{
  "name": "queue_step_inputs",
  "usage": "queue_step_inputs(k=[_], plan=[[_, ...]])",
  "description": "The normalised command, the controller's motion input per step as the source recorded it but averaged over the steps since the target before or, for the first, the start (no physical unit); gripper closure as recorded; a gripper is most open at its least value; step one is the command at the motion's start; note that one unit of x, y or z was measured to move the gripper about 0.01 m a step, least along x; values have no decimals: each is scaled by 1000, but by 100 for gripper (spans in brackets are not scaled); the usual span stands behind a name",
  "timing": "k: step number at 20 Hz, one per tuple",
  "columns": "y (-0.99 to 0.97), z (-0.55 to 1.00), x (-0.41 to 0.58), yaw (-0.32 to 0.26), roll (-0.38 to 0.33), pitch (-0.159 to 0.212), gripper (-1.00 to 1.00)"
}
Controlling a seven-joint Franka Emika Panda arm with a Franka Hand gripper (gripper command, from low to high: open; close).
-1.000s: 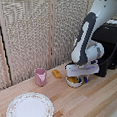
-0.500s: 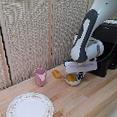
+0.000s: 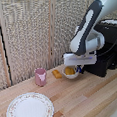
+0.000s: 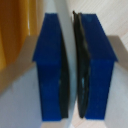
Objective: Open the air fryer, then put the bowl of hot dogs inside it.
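A small white bowl (image 3: pixel 70 72) with orange-yellow hot dogs (image 3: pixel 69 70) sits just above or on the wooden table, left of the black air fryer (image 3: pixel 108 50). My gripper (image 3: pixel 75 69) reaches down onto the bowl's right rim. In the wrist view the gripper (image 4: pixel 70 65) has its blue pads (image 4: pixel 50 65) nearly together, pinching the thin white bowl rim (image 4: pixel 63 17). Orange hot dogs (image 4: pixel 11 30) show beside one pad. The handle is not distinguishable, and the fryer's front is partly hidden by my arm.
A pink cup (image 3: pixel 40 76) stands at the exterior view's left of the bowl, with a small orange piece (image 3: pixel 56 73) between them. A large patterned plate (image 3: pixel 30 108) lies near the front left. A woven screen backs the wooden table (image 3: pixel 87 100).
The gripper and the bowl have shifted slightly up and toward the exterior view's left. Cup and plate stay put.
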Motion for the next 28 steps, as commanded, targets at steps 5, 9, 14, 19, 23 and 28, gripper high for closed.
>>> queue_step_inputs(k=[5, 9, 14, 19, 23, 28], plan=[[49, 638, 354, -201, -10, -2, 100], [5, 705, 377, -215, -33, 0, 100], [-16, 750, 420, -208, -46, 4, 100], [-264, 878, 386, -174, 3, 9, 100], [-531, 841, 311, -113, 65, 2, 100], [-740, 666, 103, -84, 74, 27, 100]])
